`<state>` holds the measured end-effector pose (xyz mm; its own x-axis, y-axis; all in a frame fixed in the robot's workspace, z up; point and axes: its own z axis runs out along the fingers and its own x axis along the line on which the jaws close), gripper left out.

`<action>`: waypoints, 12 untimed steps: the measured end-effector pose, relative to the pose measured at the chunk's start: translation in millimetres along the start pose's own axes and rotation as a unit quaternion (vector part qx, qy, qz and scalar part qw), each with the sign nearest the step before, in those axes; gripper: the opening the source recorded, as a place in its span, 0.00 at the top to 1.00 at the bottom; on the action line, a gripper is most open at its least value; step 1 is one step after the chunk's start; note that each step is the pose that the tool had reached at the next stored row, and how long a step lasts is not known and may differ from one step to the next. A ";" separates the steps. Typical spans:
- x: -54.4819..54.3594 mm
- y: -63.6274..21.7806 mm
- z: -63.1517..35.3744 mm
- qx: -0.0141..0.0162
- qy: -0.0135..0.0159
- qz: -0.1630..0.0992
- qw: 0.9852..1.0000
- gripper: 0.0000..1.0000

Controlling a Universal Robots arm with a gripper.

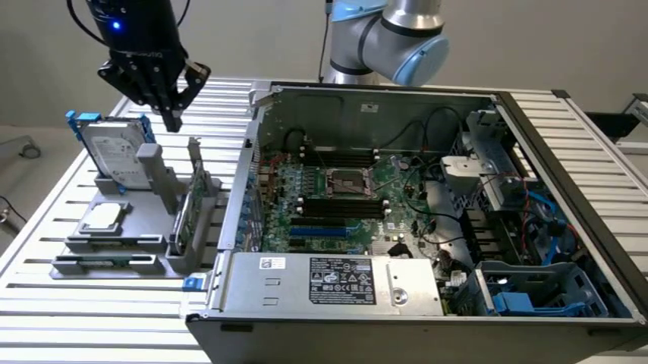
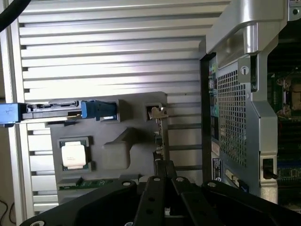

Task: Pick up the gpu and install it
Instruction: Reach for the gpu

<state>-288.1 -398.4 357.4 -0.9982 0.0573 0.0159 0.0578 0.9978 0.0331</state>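
The gpu point(image 1: 191, 203) stands on its edge in a slot of the grey holder point(image 1: 121, 254), on the exterior view's left, next to the open computer case point(image 1: 233, 250). In the wrist view the gpu point(image 2: 159, 132) is a thin edge-on strip with a metal bracket end. My gripper point(image 1: 170, 117) hangs in the air above the holder, directly over the gpu and apart from it. Its black fingers point(image 2: 162, 175) come together to a point with nothing between them.
The holder also carries a silver hard drive with blue rails point(image 1: 114, 152), a square processor chip point(image 1: 102, 218) and a memory stick point(image 1: 102, 263). The motherboard point(image 1: 339, 201) with blue slots point(image 1: 319, 227) lies inside the case. The case's rear wall point(image 2: 233, 108) rises close beside the gpu.
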 end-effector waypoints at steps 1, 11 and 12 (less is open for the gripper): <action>0.1 -0.1 0.4 0.001 0.003 -0.002 1.000 0.89; 0.8 -0.3 1.5 0.007 0.014 -0.020 1.000 0.89; 0.8 -0.2 1.5 0.007 0.014 -0.020 1.000 0.89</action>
<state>-288.9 -398.5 355.9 -0.9990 0.0159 0.0425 0.0168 0.9996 0.0207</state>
